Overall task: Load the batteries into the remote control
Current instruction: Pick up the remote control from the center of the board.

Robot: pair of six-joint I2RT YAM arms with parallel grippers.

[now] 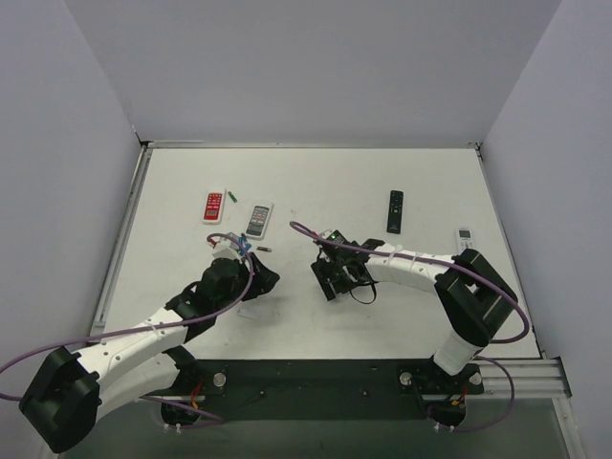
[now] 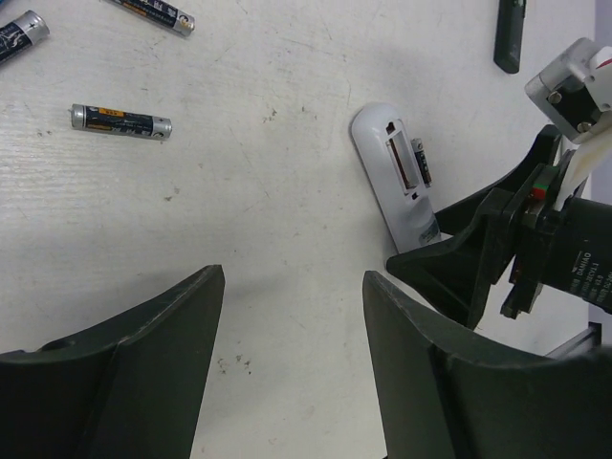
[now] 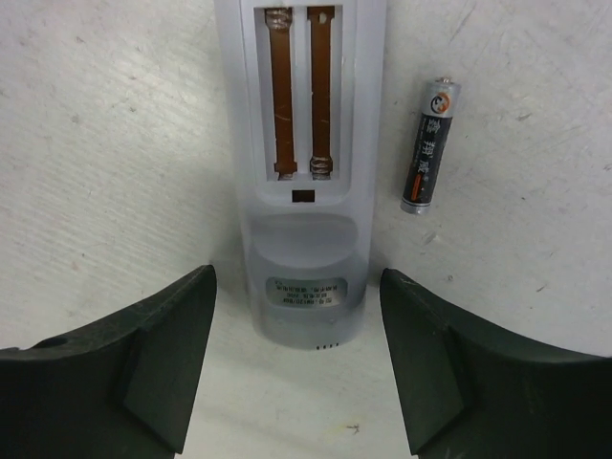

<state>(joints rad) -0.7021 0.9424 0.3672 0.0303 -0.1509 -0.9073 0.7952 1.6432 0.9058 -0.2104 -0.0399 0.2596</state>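
White remote [image 3: 304, 258], orange-brown strips [image 3: 279, 96] in recess. Black battery [image 3: 429, 143], silver ends, gold print. Off-white table [image 3: 96, 143], dark specks. Red remote [image 1: 213, 207], white buttons. Black remote [image 1: 395, 210]. Purple cables [image 1: 316, 234].

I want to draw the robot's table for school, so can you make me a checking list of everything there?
Surface: white table, faintly speckled.
Job's things: slim white remote lies back up, battery recess empty; one battery beside it; three more batteries loose in the left wrist view.
Clutter: red remote, grey remote, black remote, small white remote.
Grippers: left gripper open, holding nothing; right gripper open, jaws either side of the slim white remote's end, not touching it.
Cables: purple cables loop back from both grippers.
Surroundings: plain pale walls on three sides.
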